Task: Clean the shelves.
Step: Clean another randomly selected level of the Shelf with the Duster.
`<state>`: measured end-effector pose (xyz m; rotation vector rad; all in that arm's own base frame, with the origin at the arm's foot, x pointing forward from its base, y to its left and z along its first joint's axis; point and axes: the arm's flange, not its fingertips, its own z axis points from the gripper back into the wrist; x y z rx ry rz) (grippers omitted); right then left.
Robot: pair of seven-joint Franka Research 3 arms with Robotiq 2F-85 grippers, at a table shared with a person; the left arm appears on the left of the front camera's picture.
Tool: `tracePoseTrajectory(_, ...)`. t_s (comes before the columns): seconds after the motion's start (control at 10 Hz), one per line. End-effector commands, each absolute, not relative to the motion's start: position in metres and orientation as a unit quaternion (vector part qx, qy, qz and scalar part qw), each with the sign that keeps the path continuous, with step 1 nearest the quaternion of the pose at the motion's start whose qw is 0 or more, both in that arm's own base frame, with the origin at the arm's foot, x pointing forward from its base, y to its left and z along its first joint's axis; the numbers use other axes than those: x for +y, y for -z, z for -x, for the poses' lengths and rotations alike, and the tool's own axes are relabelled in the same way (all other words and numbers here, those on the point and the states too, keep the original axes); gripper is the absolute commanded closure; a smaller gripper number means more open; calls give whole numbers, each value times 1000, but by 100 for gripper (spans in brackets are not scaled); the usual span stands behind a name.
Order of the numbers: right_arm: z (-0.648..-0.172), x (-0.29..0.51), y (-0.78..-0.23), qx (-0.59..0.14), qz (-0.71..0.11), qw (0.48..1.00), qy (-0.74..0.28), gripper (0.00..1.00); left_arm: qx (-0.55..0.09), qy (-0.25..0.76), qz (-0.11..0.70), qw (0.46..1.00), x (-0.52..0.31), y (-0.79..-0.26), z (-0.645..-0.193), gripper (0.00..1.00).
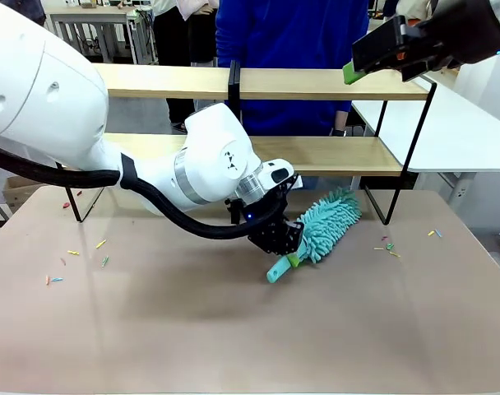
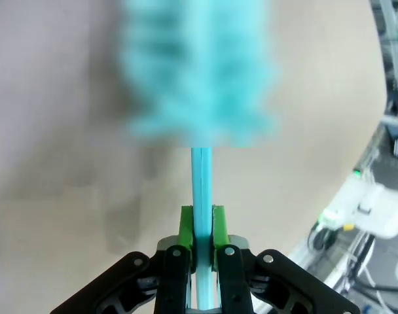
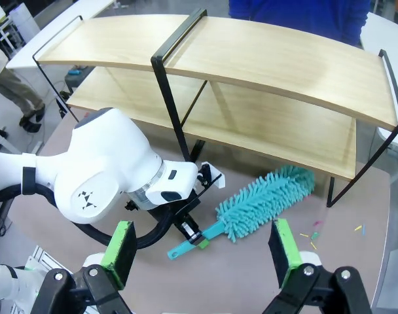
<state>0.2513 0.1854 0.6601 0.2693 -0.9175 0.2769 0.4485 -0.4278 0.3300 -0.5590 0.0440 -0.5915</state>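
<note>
The shelves (image 1: 316,84) (image 3: 264,62) are two light-wood boards in a thin black frame with a central post, standing at the back of the brown table. A teal fluffy duster (image 1: 326,224) (image 2: 199,72) (image 3: 264,199) is held just above the table in front of the lower board. My left gripper (image 1: 289,247) (image 2: 200,222) (image 3: 194,237) is shut on the duster's teal handle (image 2: 200,176). My right gripper (image 1: 361,62) (image 3: 202,245) hangs high at the upper right, above the top board's right end, open and holding nothing.
Small coloured scraps (image 1: 85,255) lie scattered at the table's left, and more scraps (image 1: 388,247) (image 3: 313,235) at its right. A person in blue (image 1: 291,49) stands behind the shelves. A white table (image 1: 464,123) adjoins on the right.
</note>
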Motion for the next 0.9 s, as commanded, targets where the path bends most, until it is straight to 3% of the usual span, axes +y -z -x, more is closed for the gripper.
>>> tracePoseTrajectory(0.0,-252,185,-661,-441,-130,878,-131,0,80,368,279,883,-406,-341,-447,87)
tracePoseTrajectory(0.5,-252,185,-661,-441,-130,878,-131,0,62,486,312,814,-344,-377,-386,87)
tracePoseTrajectory(0.8,-252,185,-661,-441,-130,878,-131,0,4,510,328,795,-325,-401,-355,87)
